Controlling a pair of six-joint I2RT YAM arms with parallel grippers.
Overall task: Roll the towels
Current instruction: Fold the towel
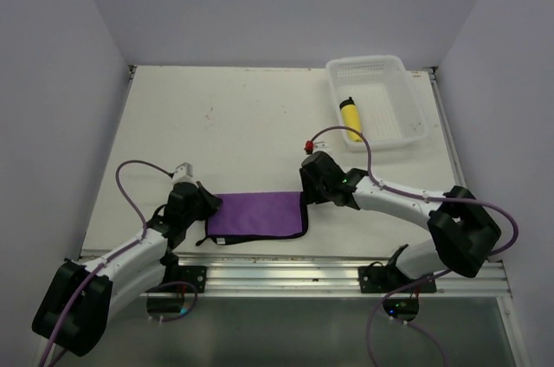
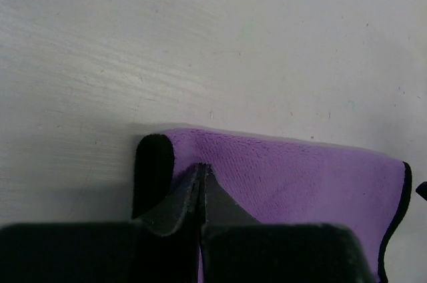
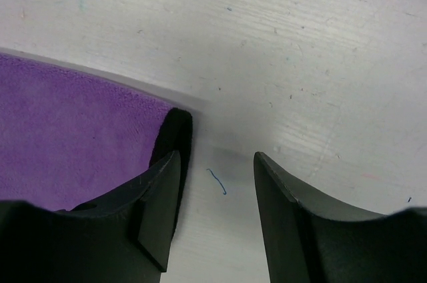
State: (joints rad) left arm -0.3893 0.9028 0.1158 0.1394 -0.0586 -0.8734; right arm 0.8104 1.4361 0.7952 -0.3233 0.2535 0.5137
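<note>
The purple towel (image 1: 258,214) lies flat at the counter's (image 1: 225,116) near edge, long axis left to right, between two tools. The left tool (image 1: 208,202) is pinched on its left end; the right tool (image 3: 217,159), jaws apart, sits just beside its right end, holding nothing. There are two towels: the yellow towel (image 1: 351,119) lies rolled in the one basket (image 1: 407,81).

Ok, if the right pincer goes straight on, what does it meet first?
The right pincer probably meets bare table beside the purple towel's corner, maybe clipping its black edging; depth unclear.
</note>
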